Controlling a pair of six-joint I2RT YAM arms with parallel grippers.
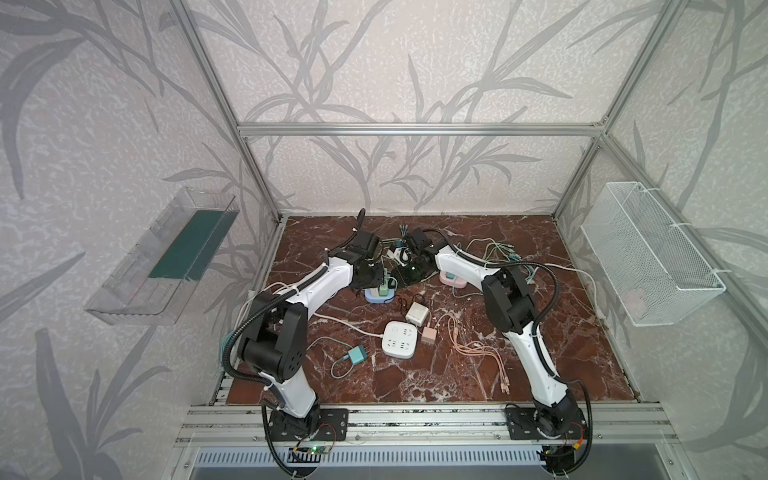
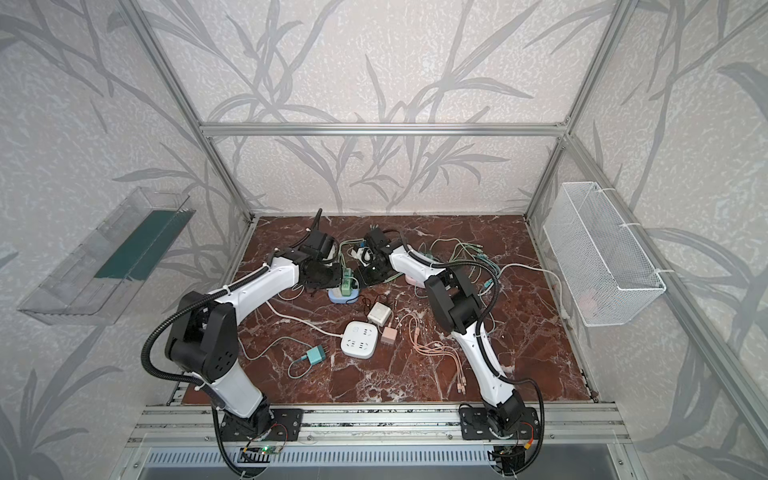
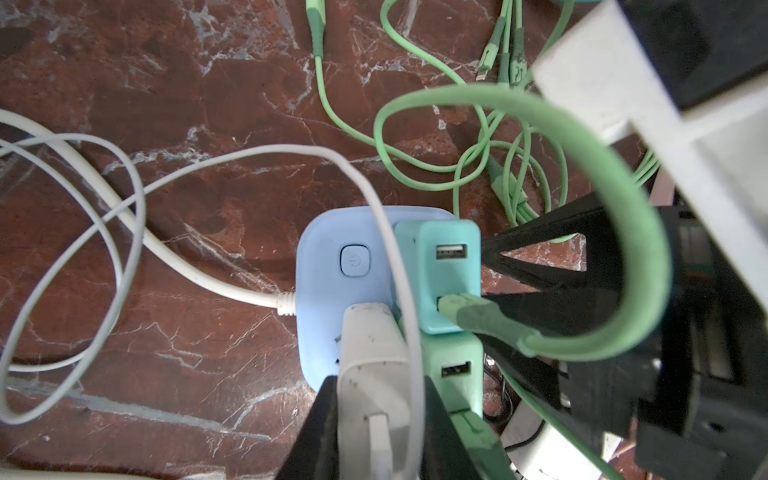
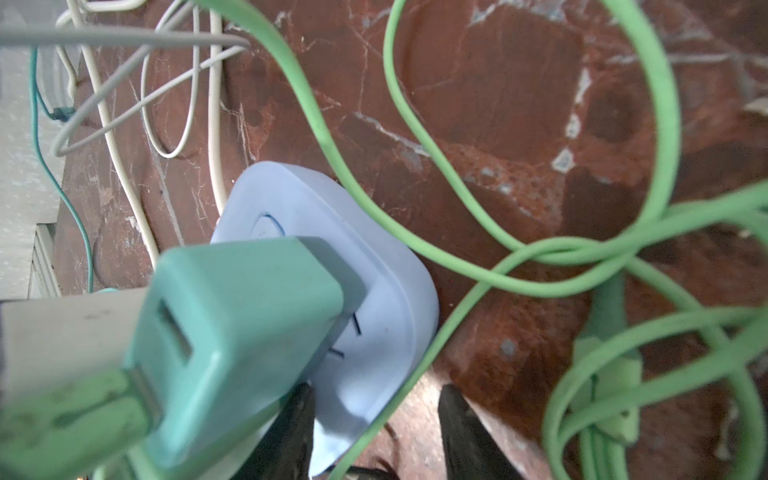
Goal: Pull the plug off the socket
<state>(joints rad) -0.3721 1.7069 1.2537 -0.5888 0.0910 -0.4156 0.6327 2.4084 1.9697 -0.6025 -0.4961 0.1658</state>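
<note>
At the back of the surface (image 1: 573, 340), your left tool (image 3: 378, 392) clamps the white plug (image 3: 370, 345) seated in the blue socket (image 3: 328, 299); your right tool (image 4: 376, 395) stands jaws apart astride its corner, so pulling could lift the socket too

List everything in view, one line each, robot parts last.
blue socket block: 1, pale blue, far centre of the table
white charger: 1, white, plugged into blue socket block
teal chargers: 2, teal and mint, plugged into the same block
white socket block: 1, white, table centre
pink socket block: 1, pink, beside the right arm
loose chargers: 3, white, pink, teal, around white socket block
green cables: tangle, green, far right
pink cables: bundle, pink, near right
wire basket: 1, white, right wall
clear tray: 1, transparent, left wall
marble table: 1, red-brown
left gripper: black, shut on white charger
right gripper: black, open at blue socket block's corner
</note>
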